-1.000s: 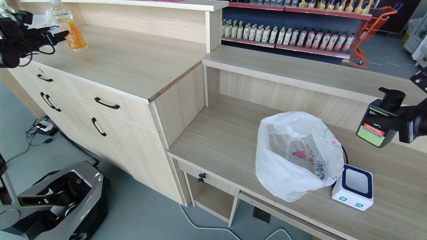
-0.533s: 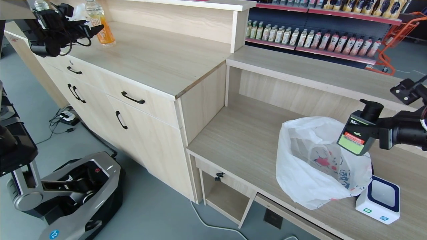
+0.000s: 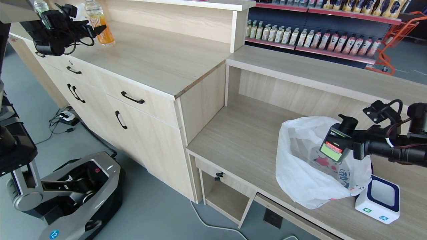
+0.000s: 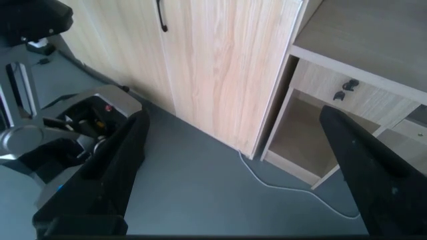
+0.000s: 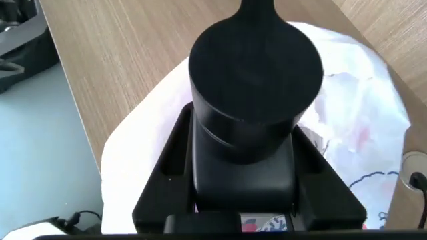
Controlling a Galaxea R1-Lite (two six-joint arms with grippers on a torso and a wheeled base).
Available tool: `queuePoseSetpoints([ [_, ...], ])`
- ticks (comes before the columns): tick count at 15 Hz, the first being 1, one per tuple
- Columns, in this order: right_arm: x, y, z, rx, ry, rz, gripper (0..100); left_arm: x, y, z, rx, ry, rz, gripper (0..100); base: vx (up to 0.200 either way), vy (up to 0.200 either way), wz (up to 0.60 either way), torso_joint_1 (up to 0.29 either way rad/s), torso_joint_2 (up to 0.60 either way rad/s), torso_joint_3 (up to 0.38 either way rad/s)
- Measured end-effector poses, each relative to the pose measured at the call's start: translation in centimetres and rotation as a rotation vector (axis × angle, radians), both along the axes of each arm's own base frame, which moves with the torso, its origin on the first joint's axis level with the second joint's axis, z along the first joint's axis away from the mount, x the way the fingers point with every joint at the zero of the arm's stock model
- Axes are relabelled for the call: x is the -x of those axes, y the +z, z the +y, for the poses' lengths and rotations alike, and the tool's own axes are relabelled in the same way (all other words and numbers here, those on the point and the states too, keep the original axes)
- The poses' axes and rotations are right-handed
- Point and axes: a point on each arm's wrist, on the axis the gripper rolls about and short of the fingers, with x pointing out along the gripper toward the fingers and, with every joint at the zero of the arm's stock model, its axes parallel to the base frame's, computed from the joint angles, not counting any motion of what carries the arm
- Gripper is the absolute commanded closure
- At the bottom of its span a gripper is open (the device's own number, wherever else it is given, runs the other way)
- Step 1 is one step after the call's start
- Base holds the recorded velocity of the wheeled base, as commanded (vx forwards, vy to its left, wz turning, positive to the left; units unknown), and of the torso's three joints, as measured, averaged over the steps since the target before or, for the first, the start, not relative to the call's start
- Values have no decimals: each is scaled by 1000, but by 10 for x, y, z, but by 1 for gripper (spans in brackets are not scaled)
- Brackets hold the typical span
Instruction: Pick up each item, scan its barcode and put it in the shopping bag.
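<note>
The lower desk (image 3: 240, 140) carries everything that matters for this step. The white shopping bag (image 3: 300, 180) stands on it with its mouth open upward. The bag is thin plastic and looks likely to fold or slide if nudged, so I'd bring the load straight down through the middle of the opening. I'd also wait until it is below the rim before letting go, not drop it from height. It should stay clear of the near edge of the bag, which sags toward the front of the desk. Whether the barcode has been read I cannot tell from here.

The scanner (image 3: 378, 200) sits on the desk just beside the bag, on the robot's right, its window facing up.

The task's thing at this moment is a black pump bottle (image 3: 337, 141). It is tilted with its bottom toward the bag and hangs above the mouth, not yet inside. The right gripper (image 3: 355, 146) is clamped on its body, with the fingers pressed against both sides.

Well apart, over the floor in front of the tall counter (image 3: 150, 66), the left gripper (image 3: 95, 30) has its fingers spread wide with nothing between them. It hangs well in front of an orange drink bottle (image 3: 100, 28) standing upright on that counter. No fingertip touches that bottle.
</note>
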Motion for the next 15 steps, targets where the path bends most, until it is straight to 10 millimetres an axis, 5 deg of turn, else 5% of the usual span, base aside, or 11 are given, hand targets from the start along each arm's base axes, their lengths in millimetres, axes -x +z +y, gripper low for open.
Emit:
queuePoseSetpoints([
  [5,1,-32,2,19,24,88,100,0,0,0,0,0,0,0,0,0,0,0,0,0],
  [15,-15,-59,17,34,92,110,100,0,0,0,0,0,0,0,0,0,0,0,0,0],
])
